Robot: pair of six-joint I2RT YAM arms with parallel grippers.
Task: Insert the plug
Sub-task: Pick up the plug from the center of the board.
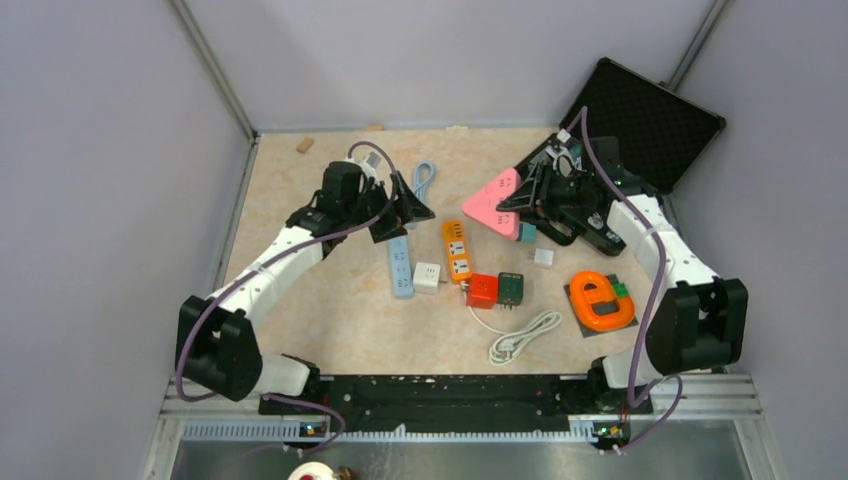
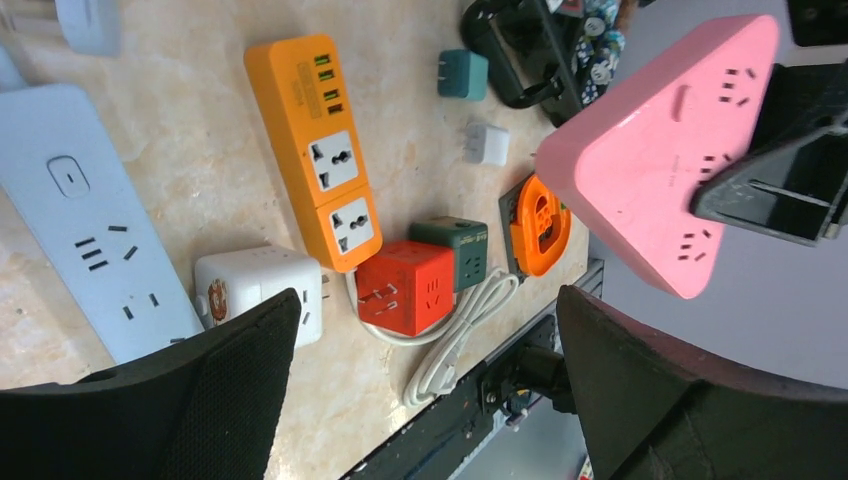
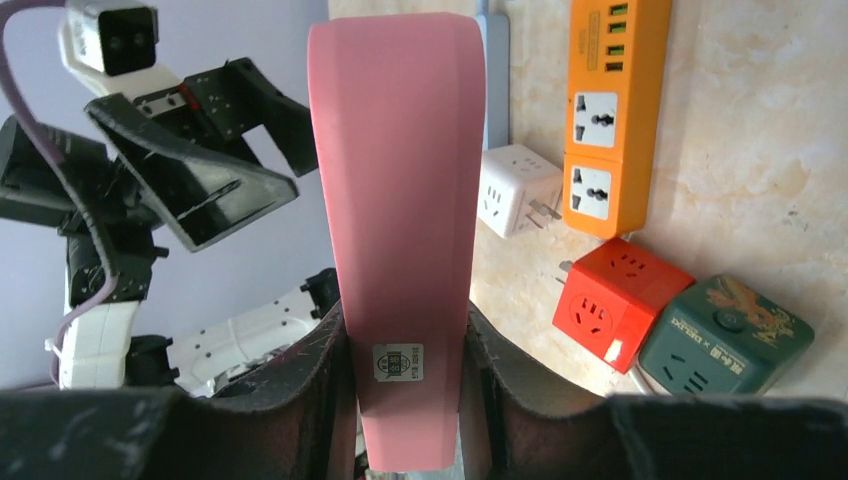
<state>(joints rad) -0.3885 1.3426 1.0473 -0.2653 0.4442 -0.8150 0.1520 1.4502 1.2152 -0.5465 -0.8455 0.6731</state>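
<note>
My right gripper (image 1: 528,205) is shut on a pink triangular power strip (image 1: 495,200) and holds it tilted, socket face up, above the table; its narrow side fills the right wrist view (image 3: 400,180) between my fingers (image 3: 300,390). In the left wrist view its socket face (image 2: 660,150) shows at the upper right. My left gripper (image 1: 405,215) is open and empty, hovering over a light blue power strip (image 1: 401,265), left of the pink strip. A white cable with a plug (image 1: 520,338) lies coiled near the front, running past a red cube socket (image 1: 482,290).
An orange power strip (image 1: 457,250), a white cube socket (image 1: 427,276) and a green cube socket (image 1: 511,287) lie mid-table. Small teal (image 1: 527,233) and white (image 1: 543,257) adapters sit below the pink strip. An orange reel (image 1: 600,300) lies right; a black case (image 1: 650,120) back right.
</note>
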